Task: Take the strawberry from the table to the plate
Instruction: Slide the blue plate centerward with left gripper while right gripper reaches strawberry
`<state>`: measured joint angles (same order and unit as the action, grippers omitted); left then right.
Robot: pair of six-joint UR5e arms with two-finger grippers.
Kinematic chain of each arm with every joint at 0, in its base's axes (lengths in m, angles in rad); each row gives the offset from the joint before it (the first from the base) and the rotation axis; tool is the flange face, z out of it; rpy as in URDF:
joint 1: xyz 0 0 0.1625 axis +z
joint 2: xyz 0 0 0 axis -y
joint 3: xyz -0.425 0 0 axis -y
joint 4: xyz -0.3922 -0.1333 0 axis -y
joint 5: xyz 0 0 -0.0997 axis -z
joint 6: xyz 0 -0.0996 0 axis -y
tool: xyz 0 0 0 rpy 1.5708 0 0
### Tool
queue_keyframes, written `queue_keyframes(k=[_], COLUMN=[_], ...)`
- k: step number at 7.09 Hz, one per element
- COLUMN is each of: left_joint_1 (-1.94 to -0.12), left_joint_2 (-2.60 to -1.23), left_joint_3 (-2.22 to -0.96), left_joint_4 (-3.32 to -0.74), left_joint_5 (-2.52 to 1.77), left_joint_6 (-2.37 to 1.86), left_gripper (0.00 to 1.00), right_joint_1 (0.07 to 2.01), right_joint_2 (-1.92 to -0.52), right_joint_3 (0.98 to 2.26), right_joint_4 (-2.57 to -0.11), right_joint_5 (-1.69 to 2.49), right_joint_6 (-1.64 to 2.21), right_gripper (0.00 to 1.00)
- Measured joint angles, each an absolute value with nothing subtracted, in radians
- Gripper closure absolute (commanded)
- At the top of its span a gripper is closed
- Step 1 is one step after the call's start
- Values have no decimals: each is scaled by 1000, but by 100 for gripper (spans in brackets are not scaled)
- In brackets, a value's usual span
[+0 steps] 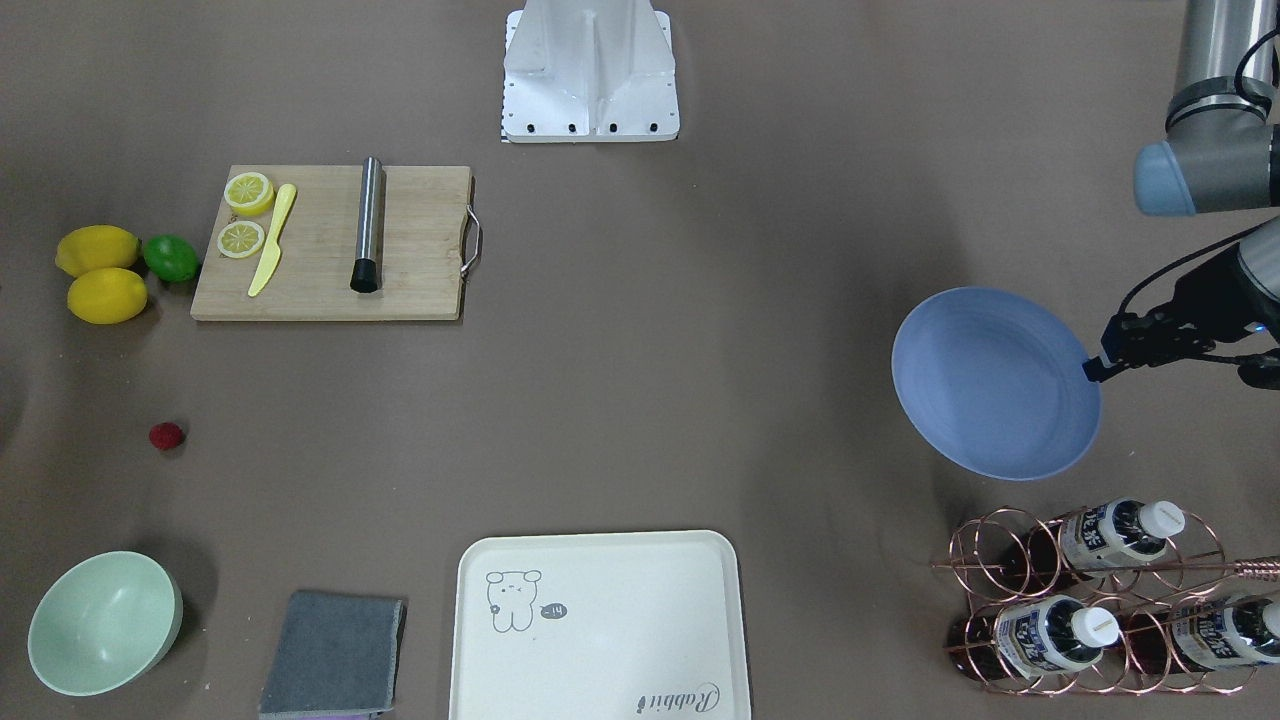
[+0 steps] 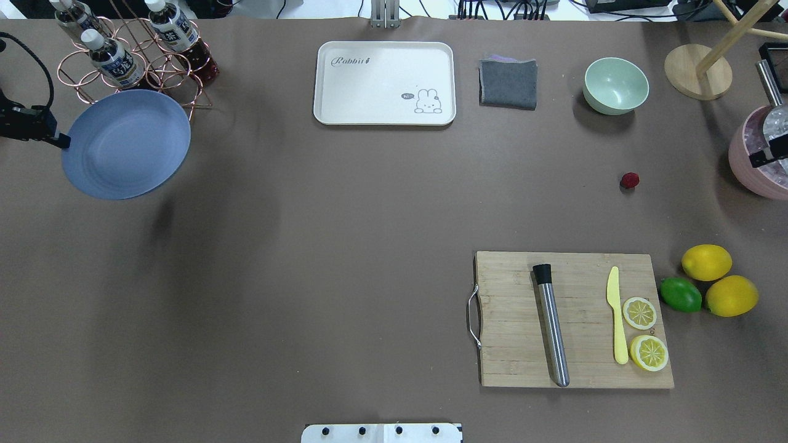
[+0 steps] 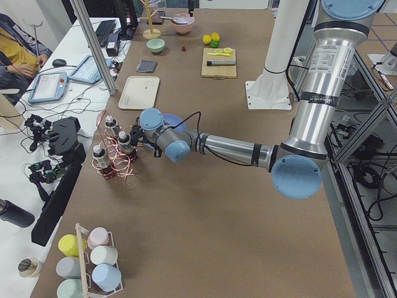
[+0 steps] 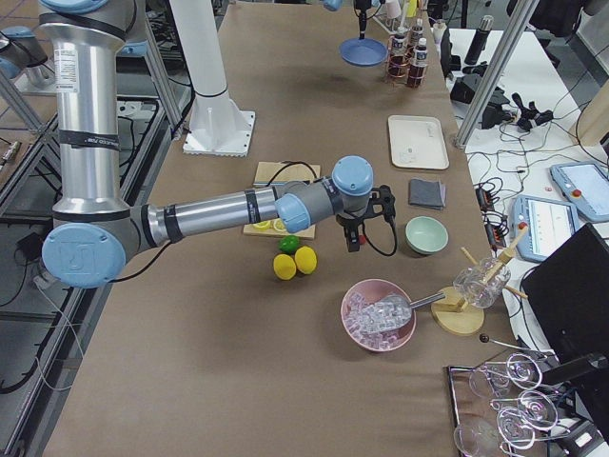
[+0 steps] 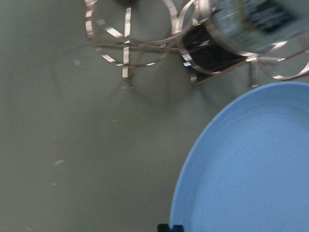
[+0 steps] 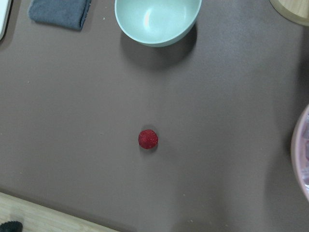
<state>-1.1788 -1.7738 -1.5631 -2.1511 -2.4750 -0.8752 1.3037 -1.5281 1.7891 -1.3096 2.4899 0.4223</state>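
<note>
Wooden cutting board [image 2: 572,320] is being left untouched nearest the base. Beyond it the strawberry [image 2: 629,180] is lying ungrasped on the table [image 2: 308,246], so the pick is judged not yet begun. The right gripper [image 2: 768,155] is being held near it, by a pink ice bowl [image 2: 739,166]; it is fully open. Well apart, the plate [image 2: 126,144] is being gripped by its rim and held aloft by the left gripper [image 2: 61,140]. Farther off, the matte brown covering is being bounded by a tray [image 2: 369,92], a bottle rack [image 2: 132,58] and cluttered desks [image 3: 74,46].
</note>
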Motion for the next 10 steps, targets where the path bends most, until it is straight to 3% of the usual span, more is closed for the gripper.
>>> queue_keyframes(k=[2, 4, 7, 8, 9, 10], left_joint_1=[-1014, -839, -671, -648, -636, -628], left_joint_2=[-1809, -1895, -1991, -1998, -2000, -2000], left_joint_3=[-1674, -1700, -1697, -1696, -1695, -1692], left_joint_4=[-2149, -2145, -2092, -2086, -2084, -2084], left_joint_5=[-2382, -2251, -2083, -2056, -2043, -2036], left_joint_6=[-1107, -1314, -1445, -1452, -1454, -1454], left_gripper=[100, 100, 100, 100, 100, 87], right_joint_1=[1159, 1062, 1019, 1009, 995, 982], right_joint_2=[-1409, -1327, -1320, -1321, -1321, -1322], right_joint_3=[1748, 1651, 1476, 1439, 1422, 1416], right_joint_4=[-1304, -1298, -1154, -1123, -1111, -1107], right_joint_5=[2386, 2287, 2191, 2181, 2169, 2158], right_joint_6=[599, 669, 661, 659, 659, 661], right_gripper=[2, 5, 16, 27, 57, 100])
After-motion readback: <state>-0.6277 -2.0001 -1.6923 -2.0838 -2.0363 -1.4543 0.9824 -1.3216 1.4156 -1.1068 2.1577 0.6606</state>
